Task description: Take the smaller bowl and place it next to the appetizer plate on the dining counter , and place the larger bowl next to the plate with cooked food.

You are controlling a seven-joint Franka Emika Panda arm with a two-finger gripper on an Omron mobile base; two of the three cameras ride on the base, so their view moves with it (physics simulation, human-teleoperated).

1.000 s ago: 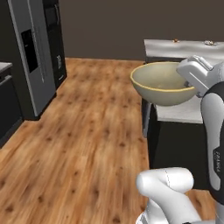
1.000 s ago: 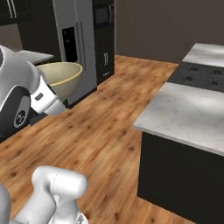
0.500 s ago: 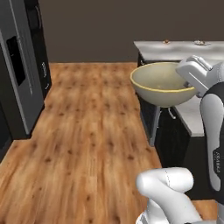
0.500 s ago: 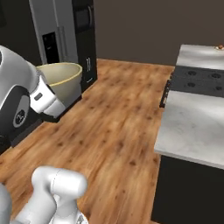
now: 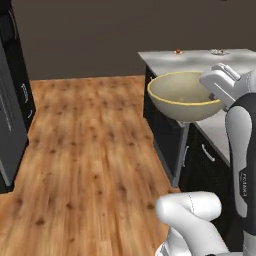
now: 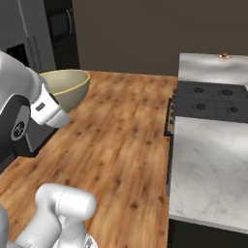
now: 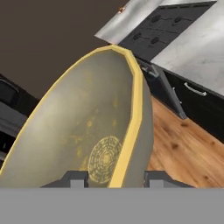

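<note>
My arm is raised up off the base, forearm reaching fwd, wrist level w/ the counter edge. My gripper point(image 7: 113, 178) is clamped on the bowl point(image 5: 183, 95): in the hand view one finger sits inside the rim, the other outside, rim pinched between them. Bowl is yellow-rimmed, tan inside w/ a ring pattern at the bottom, carried upright and held clear in the air straight ahead of my hand, resting on nothing. Can't tell from here if it's the larger or smaller one.

Past the bowl and to its right: dark cabinet point(image 5: 200, 160) fronts w/ a grey marble counter point(image 6: 208, 169) on top. Bowl hangs at abt counter height, overlapping the cabinet corner in the left base view; whether it's touching, can't tell. A black cooktop point(image 6: 207, 100) is set into the counter further along, 4 burners. Beyond that, more countertop w/ a small reddish item point(image 5: 177, 51) and a second small thing point(image 5: 217, 51) near the far edge, both too tiny to ID.

To the left of my hand: open wood floor point(image 5: 85, 160), then a tall grey fridge point(image 5: 11, 100) well apart. Dark wall point(image 5: 90, 35) straight ahead.
</note>
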